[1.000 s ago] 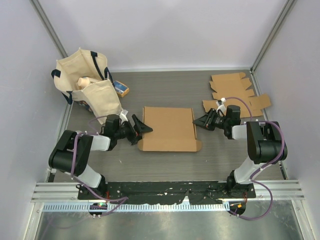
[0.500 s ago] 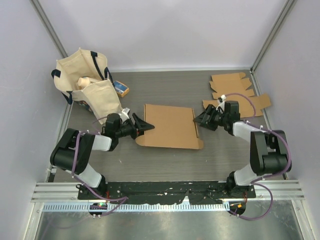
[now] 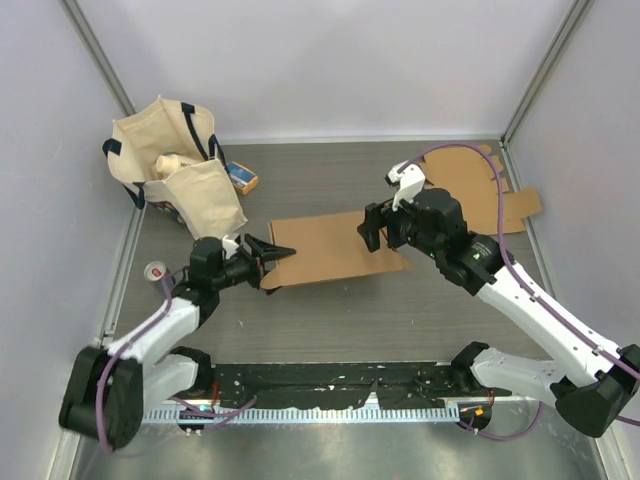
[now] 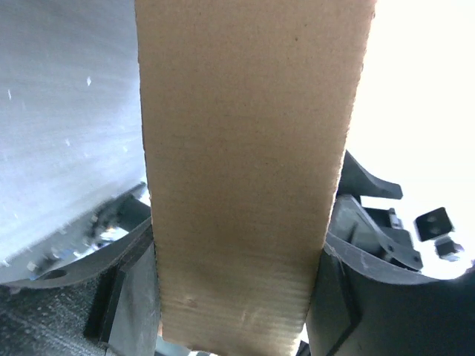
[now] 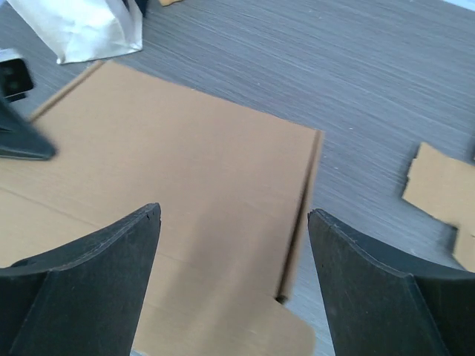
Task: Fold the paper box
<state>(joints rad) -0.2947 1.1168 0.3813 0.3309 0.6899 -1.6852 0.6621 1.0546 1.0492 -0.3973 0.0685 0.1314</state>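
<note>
The paper box is a shallow brown cardboard box in the middle of the table, its left end raised and its right end low. My left gripper is shut on that left end. In the left wrist view a cardboard strip fills the gap between both fingers. My right gripper hovers open above the box's right part. In the right wrist view its dark fingertips straddle the cardboard and its right edge without touching it.
A cream tote bag with items inside stands at the back left, with a small blue and orange box beside it. Flat cardboard blanks lie at the back right, one visible to the right wrist camera.
The left gripper closed on the box's left end and lifted it. The right gripper opened, left the box's right edge and rose above the box.
</note>
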